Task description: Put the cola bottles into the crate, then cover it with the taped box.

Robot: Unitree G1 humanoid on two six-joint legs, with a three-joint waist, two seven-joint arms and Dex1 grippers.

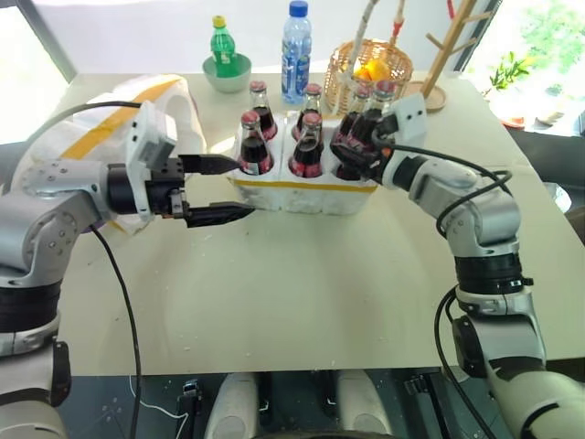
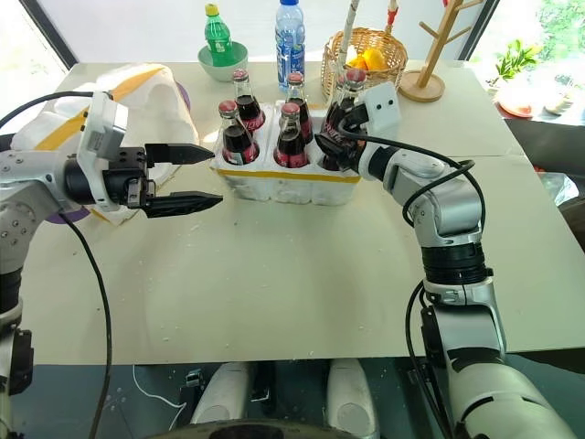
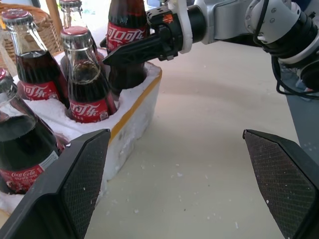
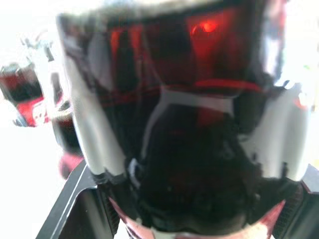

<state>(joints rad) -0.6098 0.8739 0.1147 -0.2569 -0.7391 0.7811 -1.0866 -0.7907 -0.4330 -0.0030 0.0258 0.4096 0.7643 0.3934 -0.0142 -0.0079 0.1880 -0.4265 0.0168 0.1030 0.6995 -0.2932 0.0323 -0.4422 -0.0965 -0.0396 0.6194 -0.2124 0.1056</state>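
Six cola bottles are being counted at the crate (image 1: 302, 194), which is standing on the table (image 1: 302, 293). Five of them are seated upright in its holes: two in the left column (image 1: 255, 146), two in the middle (image 1: 306, 151) and one at the back right (image 2: 339, 96). The sixth cola bottle (image 3: 125, 47) is being pinched by the right gripper (image 1: 352, 151), whose two black fingers are pressed on its body at the front right hole; whether its base is already seated cannot be told. The left gripper (image 2: 187, 176) is being held just beside the crate's left end, with its two fingers spread wide and holding nothing. One taped box (image 1: 137, 101) is lying behind the left arm. Behind the crate, one green soda bottle (image 1: 220, 44) is standing in a bowl (image 1: 227, 75), with one water bottle (image 1: 295, 50) and one wicker basket (image 1: 366, 64) nearby.
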